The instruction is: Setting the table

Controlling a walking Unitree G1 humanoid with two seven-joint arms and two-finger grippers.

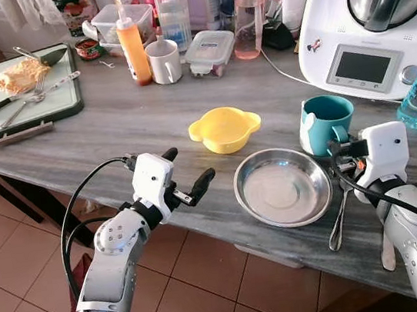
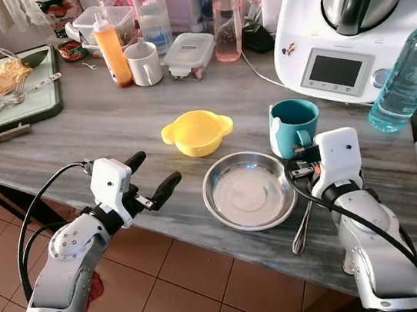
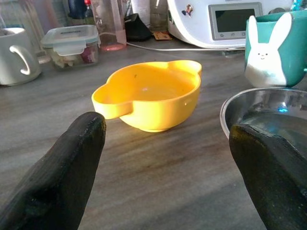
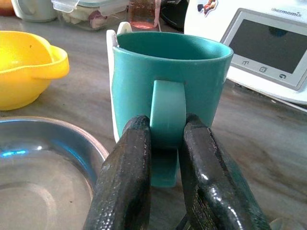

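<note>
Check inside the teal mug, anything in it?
The teal mug looks empty where its upper inner wall shows; its bottom is hidden by the rim. The right gripper clamps its handle.

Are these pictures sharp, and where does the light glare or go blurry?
Left eye view: sharp and evenly daylit, with soft sheen on the steel plate. Left wrist view: the yellow bowl is crisp, while the near black fingers blur. Right wrist view: the teal mug is sharp, with highlights on its glossy fingers.
</note>
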